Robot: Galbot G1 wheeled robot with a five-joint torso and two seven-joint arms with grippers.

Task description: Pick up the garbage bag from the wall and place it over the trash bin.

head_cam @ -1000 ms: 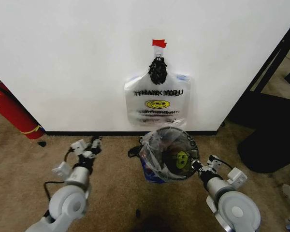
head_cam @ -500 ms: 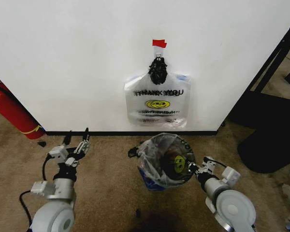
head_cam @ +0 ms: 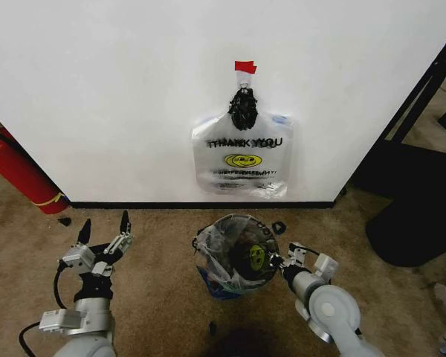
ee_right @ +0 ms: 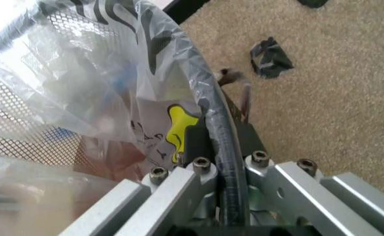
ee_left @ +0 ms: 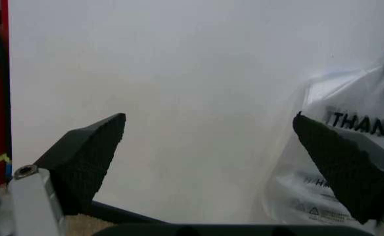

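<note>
The garbage bag (head_cam: 221,249), clear film with a yellow smiley, is draped in and over the small round black trash bin (head_cam: 238,218) on the carpet below the wall (head_cam: 119,89). My right gripper (head_cam: 274,262) is shut on the bin's right rim. In the right wrist view its fingers (ee_right: 193,143) pinch the rim (ee_right: 216,123) with the bag's film (ee_right: 100,83) caught there. My left gripper (head_cam: 104,222) hovers open over the carpet to the bin's left, holding nothing. In the left wrist view it (ee_left: 208,123) faces the wall.
Other same-printed bags (head_cam: 241,160) hang from a black knot (head_cam: 243,108) under a red tape strip (head_cam: 244,67). A red fire extinguisher (head_cam: 15,175) stands at the left. A black stand (head_cam: 416,216) is at the right. A black scrap (head_cam: 279,227) lies on the carpet.
The bin with the bag has slid left and nearer to me, with my right gripper on its rim. My left arm has drawn back to the left, its fingers now spread.
</note>
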